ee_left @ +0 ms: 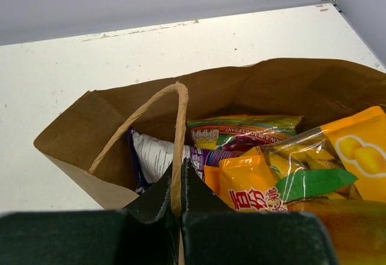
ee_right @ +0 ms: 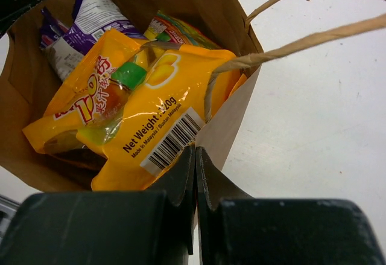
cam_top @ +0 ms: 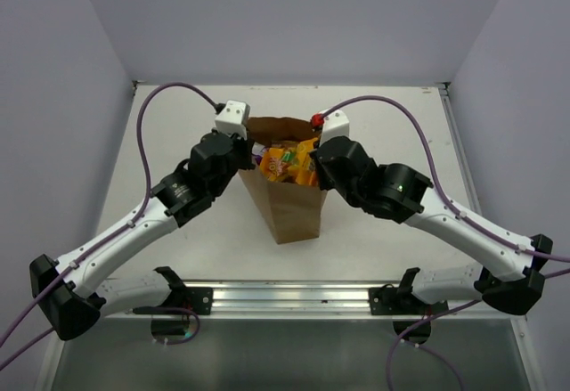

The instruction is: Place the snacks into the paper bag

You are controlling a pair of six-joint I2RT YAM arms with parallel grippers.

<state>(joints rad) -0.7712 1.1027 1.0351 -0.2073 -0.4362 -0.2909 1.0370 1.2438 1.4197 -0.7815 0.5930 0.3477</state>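
The brown paper bag (cam_top: pixel 289 213) stands open at the table's middle, between both arms. Inside it lie snacks: orange-yellow packets (cam_top: pixel 287 163), a purple packet (ee_left: pixel 158 155) and a multicoloured packet (ee_left: pixel 241 131). My left gripper (cam_top: pixel 252 156) is at the bag's left rim; in the left wrist view it (ee_left: pixel 179 168) is shut on the bag's paper wall, with the twine handle (ee_left: pixel 180 120) looping over its fingers. My right gripper (cam_top: pixel 317 165) is at the right rim; in the right wrist view it (ee_right: pixel 195 153) is shut on the bag's paper wall (ee_right: pixel 238 123), beside the barcoded orange-yellow packet (ee_right: pixel 151 120). The other handle (ee_right: pixel 289 47) hangs free.
A small red thing (cam_top: pixel 316 120) shows at the bag's far right rim, partly hidden. Purple cables (cam_top: pixel 160 97) arc over both arms. The metal rail (cam_top: pixel 294 297) runs along the near edge. Grey walls close in the white table (cam_top: pixel 401 115).
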